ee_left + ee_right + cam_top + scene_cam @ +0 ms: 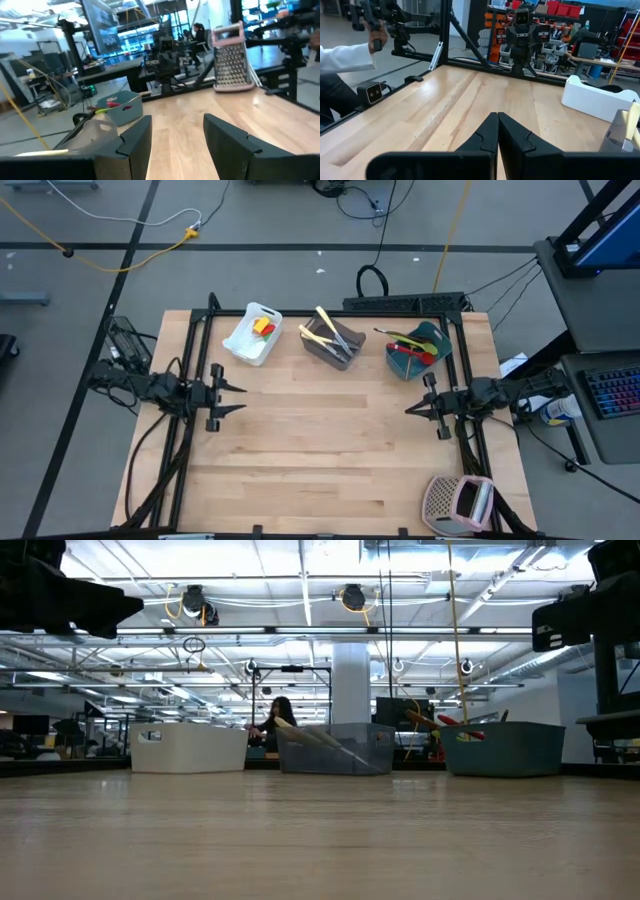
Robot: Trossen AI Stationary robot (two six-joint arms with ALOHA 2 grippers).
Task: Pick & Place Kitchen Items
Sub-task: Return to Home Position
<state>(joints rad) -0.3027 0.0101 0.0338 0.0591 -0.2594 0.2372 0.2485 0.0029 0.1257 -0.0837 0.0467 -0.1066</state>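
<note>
left gripper (236, 399) centre-left, fingers apart | right gripper (412, 410) centre-right, fingers together | utensils (330, 331) lie in two tubs (246, 349), upper middle of frame

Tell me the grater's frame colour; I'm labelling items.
Pink frame around a perforated metal face; the grater shows best in the left wrist view.

Utensils (330, 333) lie in two tubs (243, 346) along the table's (320, 465) back edge.

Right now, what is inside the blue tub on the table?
In the blue tub a red utensil and a green utensil lie on top. Whatever is under them is covered, so I cannot see it. The left gripper and right gripper wait away from it.
</note>
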